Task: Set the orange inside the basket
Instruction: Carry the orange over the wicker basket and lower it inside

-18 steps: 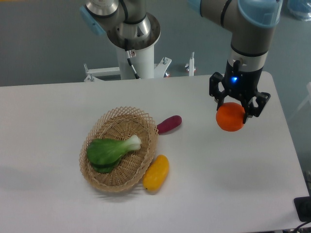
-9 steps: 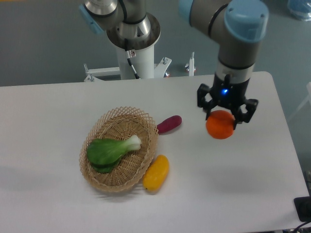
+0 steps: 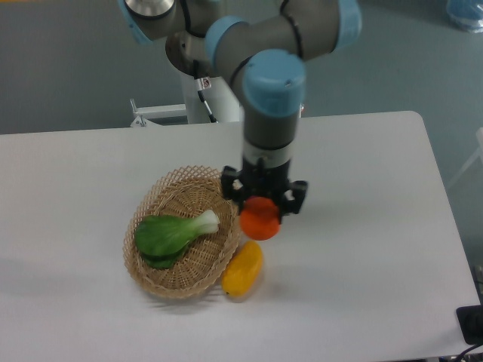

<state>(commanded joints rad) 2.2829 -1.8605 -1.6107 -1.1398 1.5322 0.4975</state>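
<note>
The orange hangs in the air just right of the basket's right rim, held from above by my gripper, which is shut on it. The basket is a tan woven oval at the left-centre of the table. A green leafy vegetable lies inside it. The arm comes down from the top of the view and hides the table behind the orange.
A yellow elongated fruit lies against the basket's lower right rim, just below the orange. The robot's base stands behind the table's far edge. The purple vegetable is hidden behind the arm.
My gripper has carried the orange leftward from the right side of the table to the basket's right rim. The arm now covers the purple vegetable.
</note>
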